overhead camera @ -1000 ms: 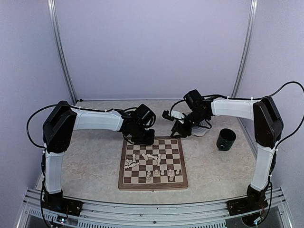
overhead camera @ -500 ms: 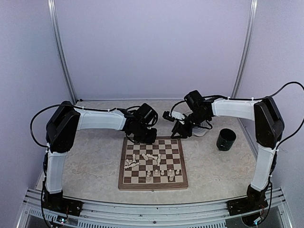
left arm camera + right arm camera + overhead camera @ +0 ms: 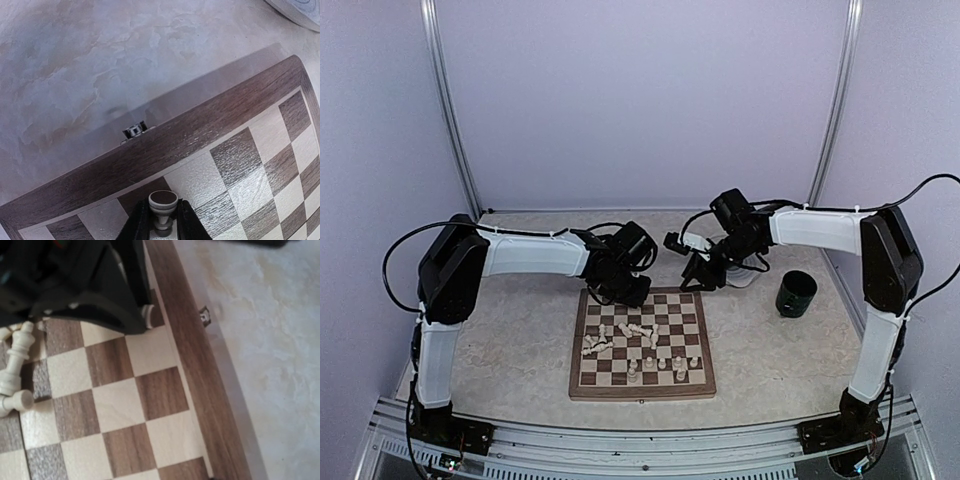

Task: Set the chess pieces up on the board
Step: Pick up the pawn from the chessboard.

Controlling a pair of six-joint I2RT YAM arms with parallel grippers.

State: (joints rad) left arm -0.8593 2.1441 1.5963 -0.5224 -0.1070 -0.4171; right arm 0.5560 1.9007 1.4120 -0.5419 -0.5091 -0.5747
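The board [image 3: 640, 392] lies in the middle of the table. Several pale chess pieces [image 3: 635, 333] lie and stand on its middle and near rows. My left gripper [image 3: 626, 287] is over the board's far edge, near its middle. In the left wrist view it [image 3: 163, 221] is shut on one pale chess piece [image 3: 163, 204], held just above a square by the board's border [image 3: 200, 130]. My right gripper [image 3: 699, 273] hovers at the far right corner; its fingers do not show in the right wrist view, which looks down on the board [image 3: 195, 360] and fallen pieces [image 3: 15, 360].
A dark green cup [image 3: 796, 293] stands right of the board. A round grey-ringed plate [image 3: 748, 275] lies behind the right gripper and shows in the left wrist view [image 3: 300, 7]. A metal clasp [image 3: 135, 130] sits on the board's far edge.
My left gripper has turned a little over the board's far edge with the piece in it. The right arm has barely moved.
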